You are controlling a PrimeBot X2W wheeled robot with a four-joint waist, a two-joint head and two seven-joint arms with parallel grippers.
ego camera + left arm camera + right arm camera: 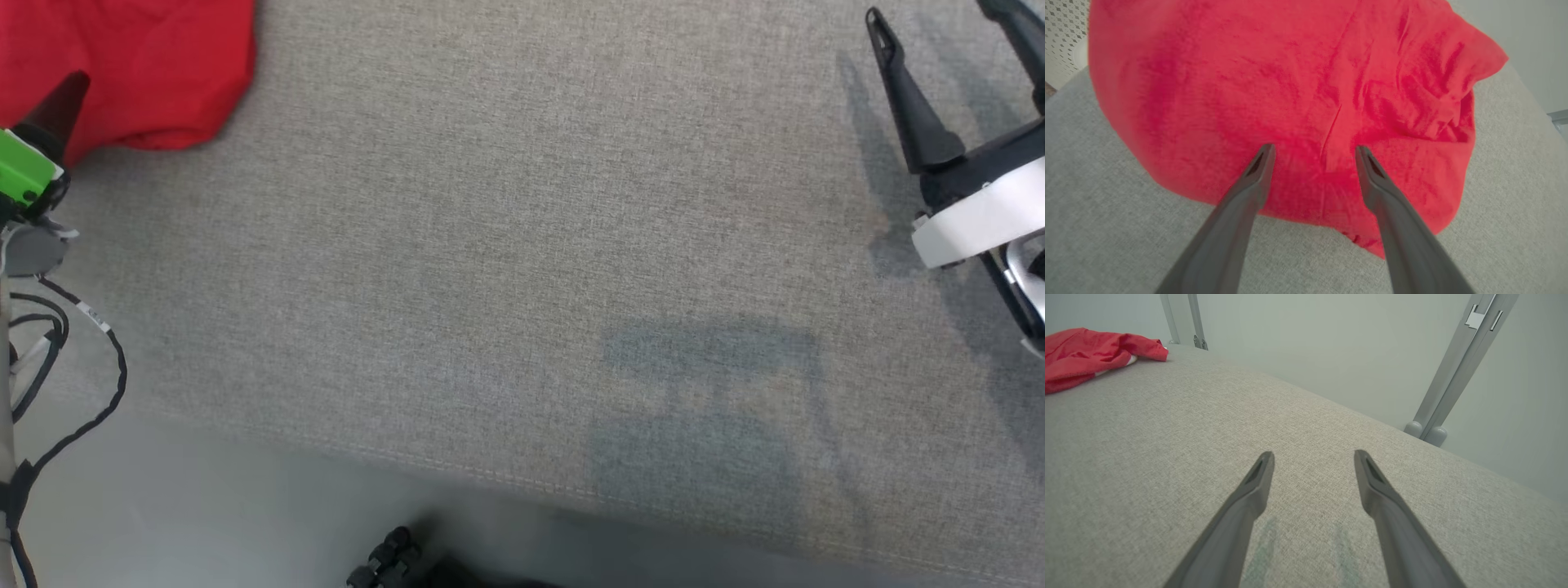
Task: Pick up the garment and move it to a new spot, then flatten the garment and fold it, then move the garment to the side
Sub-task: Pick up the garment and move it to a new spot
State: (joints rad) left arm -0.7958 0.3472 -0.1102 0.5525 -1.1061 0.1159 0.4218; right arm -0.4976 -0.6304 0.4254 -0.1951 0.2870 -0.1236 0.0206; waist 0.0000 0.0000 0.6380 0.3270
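A red garment (1290, 81) lies in a crumpled, rounded heap on a bench (1106, 228) covered in grey woven fabric. In the left wrist view, the left pincer (1314, 153) points straight at the heap. Its two long dark fingers (1237, 204) are spread wide, with nothing between them. Both fingertips sit over the cloth, in from the edge nearest the pincer, and the rest of the garment spreads ahead of them and to either side. Whether the tips touch the cloth cannot be told. Ahead and to the right of this pincer, the cloth bunches into deeper folds and a raised corner.

In the head view, one dark finger of the left pincer overlaps the garment's edge, with a bright green part (24, 175) of the arm just behind it. Black cables (73, 367) loop further back along that arm.

The right pincer (1314, 457) is also spread wide and holds nothing. It hangs over bare grey fabric. From this pincer, the garment lies well apart, far ahead and off to its left, near the bench's far edge. Ahead and to its right, slanted grey metal posts (1457, 367) rise beyond the bench against a pale wall.
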